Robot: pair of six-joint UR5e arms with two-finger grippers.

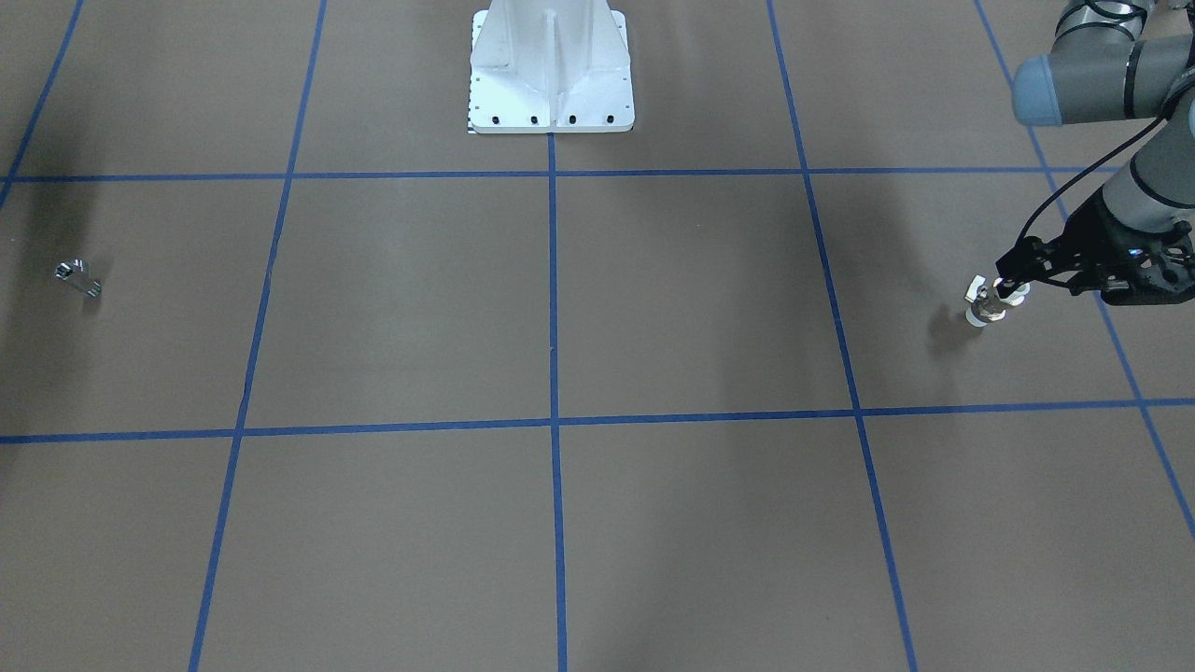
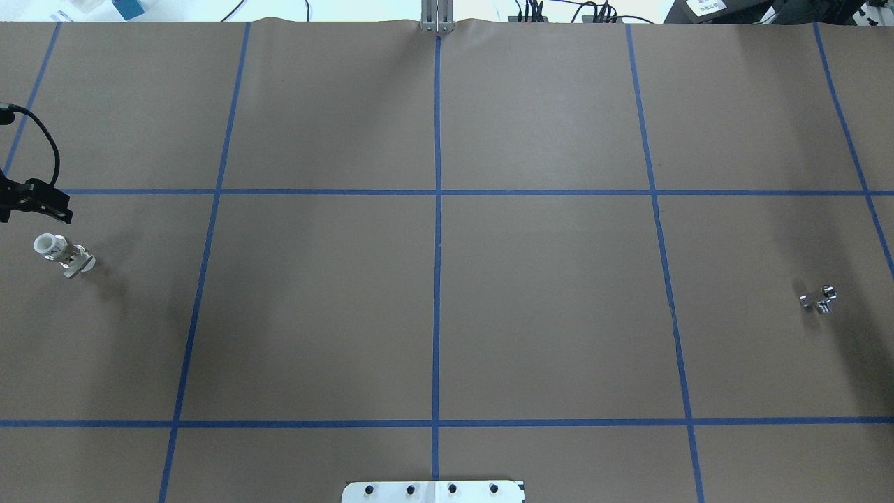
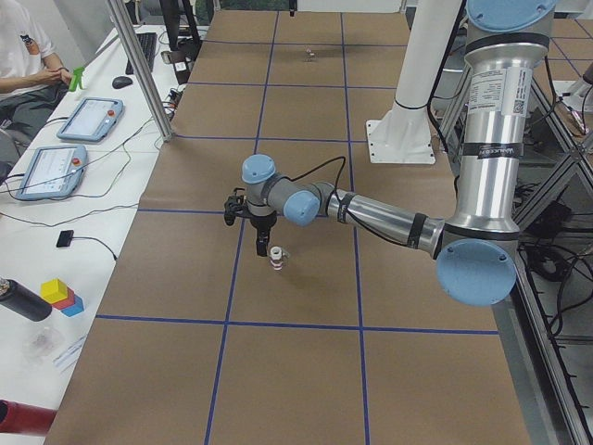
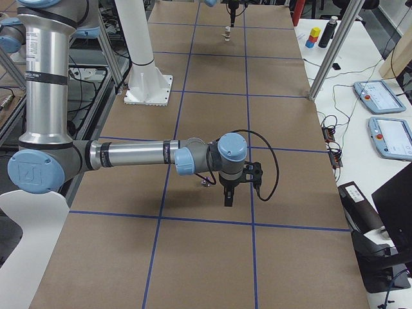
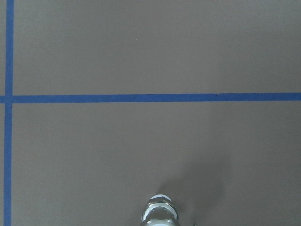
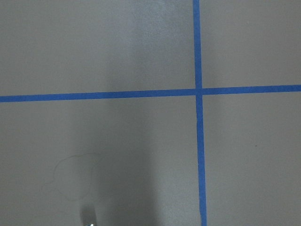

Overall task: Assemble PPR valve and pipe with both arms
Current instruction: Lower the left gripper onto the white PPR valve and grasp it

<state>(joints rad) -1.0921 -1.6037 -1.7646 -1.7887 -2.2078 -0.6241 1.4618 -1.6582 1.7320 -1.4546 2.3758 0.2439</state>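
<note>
The valve (image 1: 988, 304) sits on the table (image 2: 545, 300) way over on the robot's left side. It looks like it's standing on one white end, with the brassy middle above that and the little lever sticking out sideways. The left gripper (image 1: 1008, 278) hangs above it, fingers pointing down, tips well above the upper end of the valve. It's not touching. The jaws are spread. The left wrist camera only catches the valve end-on at the very bottom edge of its view.

The pipe (image 2: 818, 299) lies on the table on the robot's far right side, so the two parts are well apart, with blue tape lines (image 2: 437, 279) between them. The right gripper (image 4: 227, 201) hovers near the pipe, fingers aimed down at the table. It only shows up in the side camera, but it's spread. The white robot base (image 1: 551, 75) stands at the table edge between the arms.
</note>
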